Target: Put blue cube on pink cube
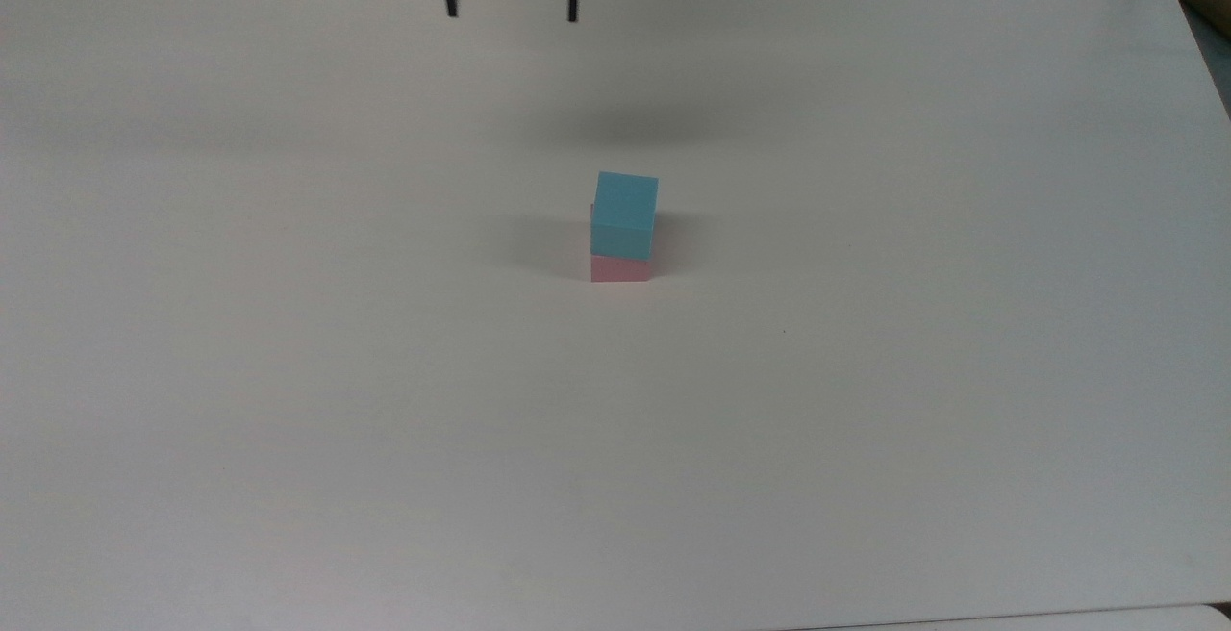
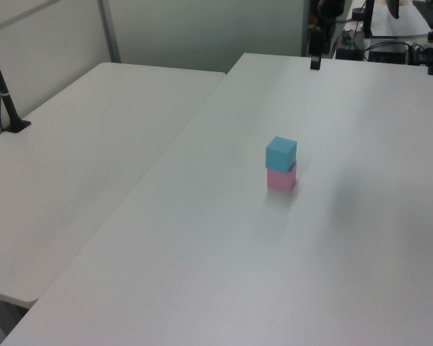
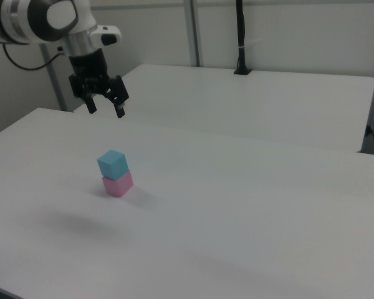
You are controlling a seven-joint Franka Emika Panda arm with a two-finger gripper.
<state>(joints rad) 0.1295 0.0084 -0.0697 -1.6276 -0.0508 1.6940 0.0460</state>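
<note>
we read the task as done, so far as these views show: the blue cube sits squarely on the pink cube, the two stacked near the middle of the white table, with only a thin strip of pink showing under the blue in the top view. in the left view the blue cube rests on the pink cube with its edges turned very slightly off the pink one's, and in the right view the blue cube on the pink cube looks steady, with no lean we can make out. nothing seems left but for the arm to clear off. the gripper hangs high above the table and well apart from the stack, toward the right view's upper left; in the top view the gripper is at the far edge of the table. its jaws stand wide apart, the two fingers splayed, and they hold and touch nothing.
</note>
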